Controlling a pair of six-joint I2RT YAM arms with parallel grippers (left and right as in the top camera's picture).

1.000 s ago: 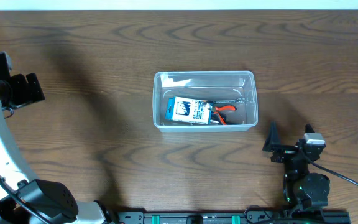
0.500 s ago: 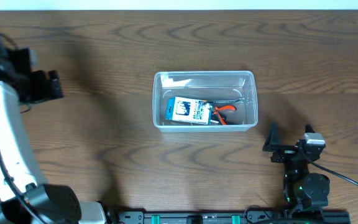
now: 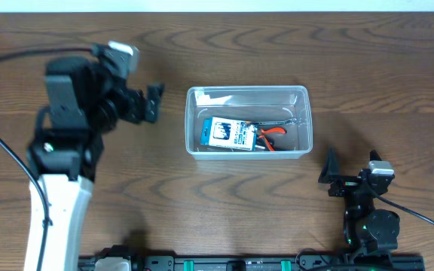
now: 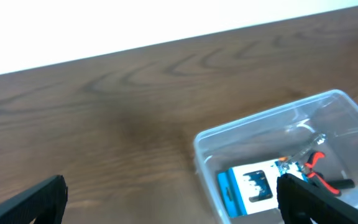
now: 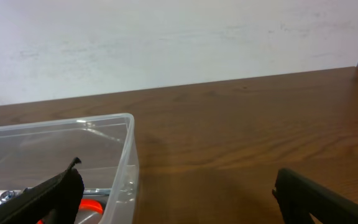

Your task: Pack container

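The clear container (image 3: pixel 247 90) sits mid-table. Inside lie a blue and white box (image 3: pixel 230 134) and red-handled pliers (image 3: pixel 273 133). My left gripper (image 3: pixel 154 103) is open and empty, just left of the container's left wall. In the left wrist view the gripper (image 4: pixel 173 205) spans the container's left wall, with the box (image 4: pixel 253 186) and the pliers (image 4: pixel 319 167) in view. My right gripper (image 3: pixel 350 172) is open and empty, near the front edge to the right of the container. In its wrist view the gripper (image 5: pixel 179 199) faces the container's wall (image 5: pixel 128 163).
Bare brown wooden table (image 3: pixel 111 188) lies all around the container. A white wall (image 5: pixel 179 37) rises behind the table's far edge. The right arm's base (image 3: pixel 371 229) stands at the front right.
My left arm has swung from the far left edge to the right, ending close beside the container. The right arm and the container's contents have not moved.
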